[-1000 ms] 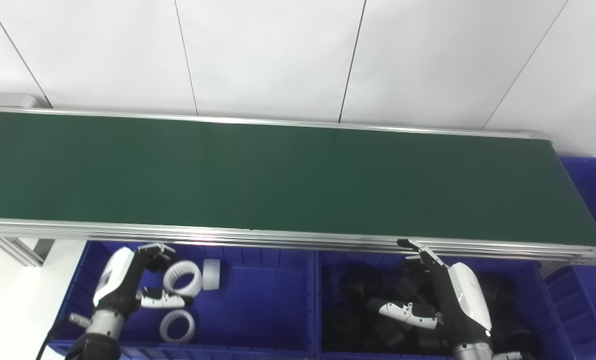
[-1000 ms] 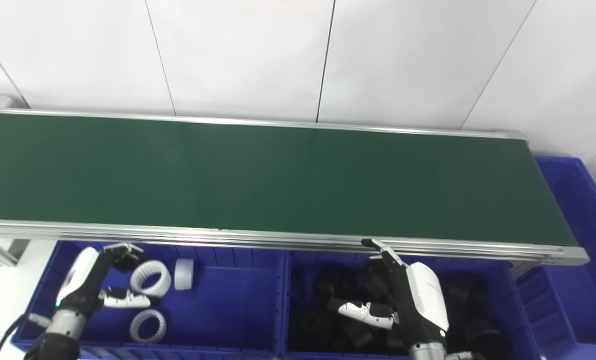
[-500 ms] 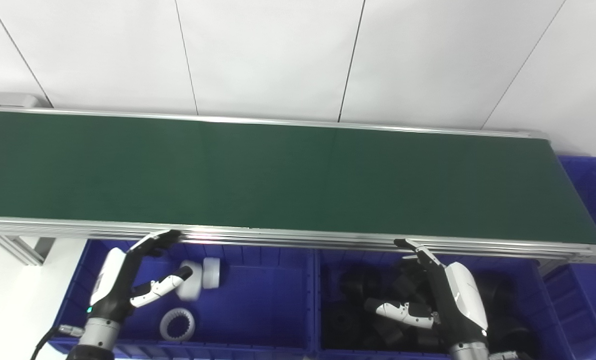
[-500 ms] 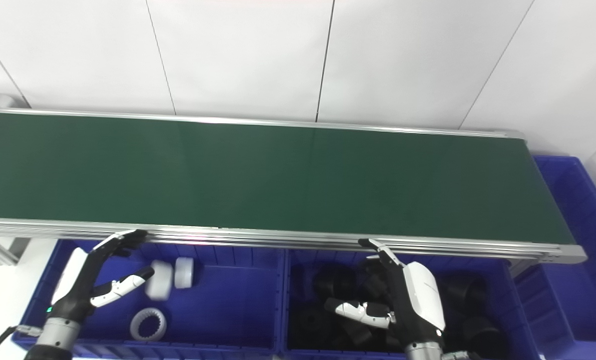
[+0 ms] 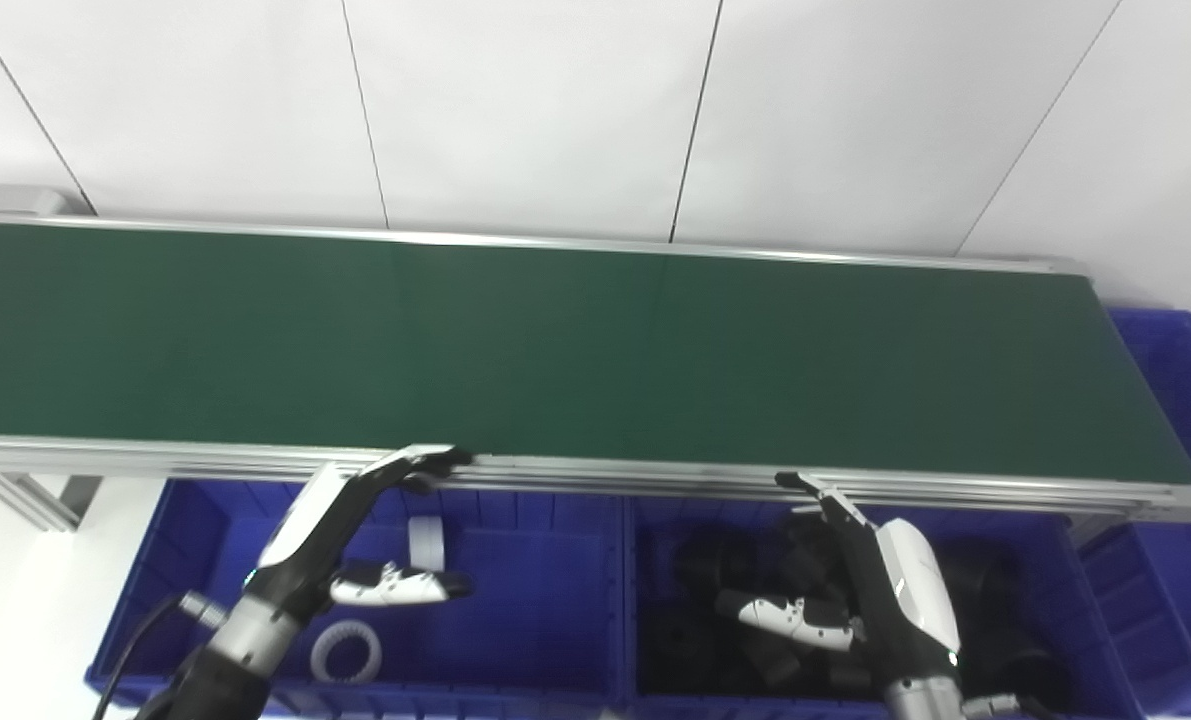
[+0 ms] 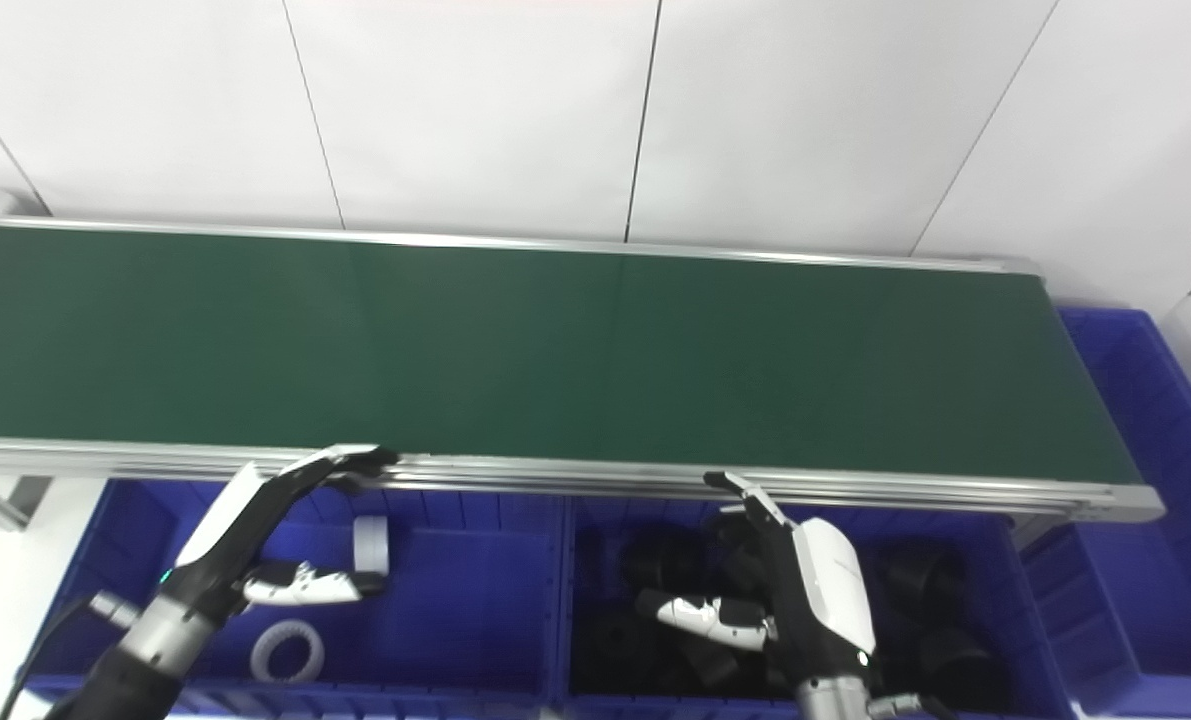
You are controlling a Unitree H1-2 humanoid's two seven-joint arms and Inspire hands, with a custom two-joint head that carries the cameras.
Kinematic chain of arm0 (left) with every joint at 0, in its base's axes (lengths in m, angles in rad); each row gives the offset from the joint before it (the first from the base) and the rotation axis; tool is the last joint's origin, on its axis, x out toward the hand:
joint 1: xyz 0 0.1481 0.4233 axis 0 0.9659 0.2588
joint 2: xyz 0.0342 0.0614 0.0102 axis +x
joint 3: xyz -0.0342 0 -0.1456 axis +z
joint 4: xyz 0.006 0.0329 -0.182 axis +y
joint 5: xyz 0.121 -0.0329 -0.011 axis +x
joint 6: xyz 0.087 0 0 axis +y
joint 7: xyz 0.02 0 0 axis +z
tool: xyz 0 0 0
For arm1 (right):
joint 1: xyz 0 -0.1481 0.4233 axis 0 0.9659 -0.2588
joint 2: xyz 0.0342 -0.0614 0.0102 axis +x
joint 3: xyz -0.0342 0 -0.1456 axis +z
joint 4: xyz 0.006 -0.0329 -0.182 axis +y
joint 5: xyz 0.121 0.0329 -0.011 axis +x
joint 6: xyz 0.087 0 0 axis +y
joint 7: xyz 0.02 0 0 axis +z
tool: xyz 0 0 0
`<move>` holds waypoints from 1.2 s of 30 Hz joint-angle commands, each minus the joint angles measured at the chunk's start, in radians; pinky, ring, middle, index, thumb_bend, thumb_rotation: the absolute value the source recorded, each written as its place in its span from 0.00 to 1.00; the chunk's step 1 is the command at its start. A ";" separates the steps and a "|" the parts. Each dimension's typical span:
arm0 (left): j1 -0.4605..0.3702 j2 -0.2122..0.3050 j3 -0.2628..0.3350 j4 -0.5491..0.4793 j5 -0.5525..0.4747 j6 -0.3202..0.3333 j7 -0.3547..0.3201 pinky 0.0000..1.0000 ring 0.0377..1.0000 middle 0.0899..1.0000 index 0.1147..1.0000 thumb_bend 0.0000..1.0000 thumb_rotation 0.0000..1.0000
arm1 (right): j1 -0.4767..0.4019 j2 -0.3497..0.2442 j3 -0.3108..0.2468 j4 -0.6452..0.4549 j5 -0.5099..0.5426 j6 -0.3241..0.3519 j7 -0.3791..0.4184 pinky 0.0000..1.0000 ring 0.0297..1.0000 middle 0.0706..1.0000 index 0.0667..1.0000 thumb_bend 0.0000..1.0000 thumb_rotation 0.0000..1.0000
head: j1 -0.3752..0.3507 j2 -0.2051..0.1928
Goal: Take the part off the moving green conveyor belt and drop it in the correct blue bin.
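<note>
The green conveyor belt [image 5: 555,350] is seen stretching across the whole width of the view, bounded by a silver rail [image 5: 655,478] along its near edge and a thinner one along the far edge, with a white panelled wall [image 5: 555,110] behind. No part is carried on the visible belt surface.

Below the near rail, two blue bins are set side by side. White parts are held in the left bin [image 5: 535,620]: a toothed white ring [image 5: 347,650] lies flat near the front wall, and a white disc-shaped part [image 5: 423,542] stands on edge near the back wall. Another white ring there is hidden behind the left hand; the rest of that bin's floor is left bare. The right bin [image 5: 1105,640] is crowded with black parts [image 5: 700,560]. A third blue bin [image 5: 1185,400] is placed past the right end of the belt.

The left hand [image 5: 355,545] is held above the left bin, spread wide and holding nothing; its fingertips [image 5: 435,460] are raised to the near rail, while the thumb is extended rightwards over the bin, just in front of the white disc. The right hand [image 5: 855,570] is poised over the black parts, likewise spread and empty, its upper fingertips [image 5: 795,482] overlapping the near rail.
</note>
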 commanded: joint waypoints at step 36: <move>-0.025 -0.043 0.025 -0.088 0.185 0.219 -0.087 0.81 0.86 0.83 0.76 0.86 0.45 | 0.010 0.016 0.000 -0.051 -0.033 0.007 -0.003 0.61 0.63 0.63 0.79 0.76 0.34 | -0.044 0.005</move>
